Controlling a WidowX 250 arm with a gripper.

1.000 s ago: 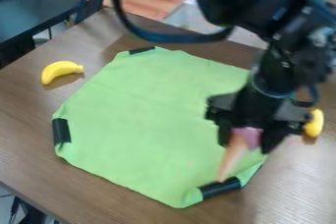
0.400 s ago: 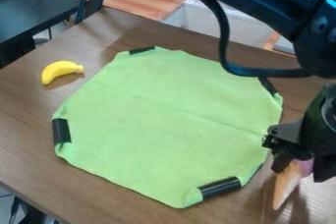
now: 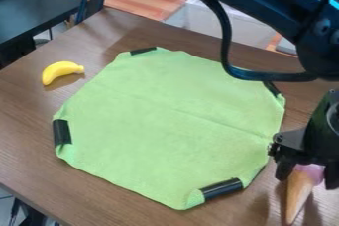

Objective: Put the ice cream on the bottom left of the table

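Note:
At the lower right, past the green cloth's right-hand edge, my gripper (image 3: 310,173) is shut on the ice cream (image 3: 301,190). The pink scoop sits between the fingers, and the tan cone points down toward the table (image 3: 192,217) with its tip near the bottom of the view. Whether the tip touches the wood cannot be told.
A green cloth (image 3: 165,126) with black tape on its corners covers the middle of the table. A yellow banana (image 3: 61,72) lies beyond it at the upper left. The blue-black arm and its hanging cable span the upper right.
My gripper has moved right and down with the ice cream, from over the cloth's lower right to beside it. In the last half second it has lowered slightly, the cone now more upright.

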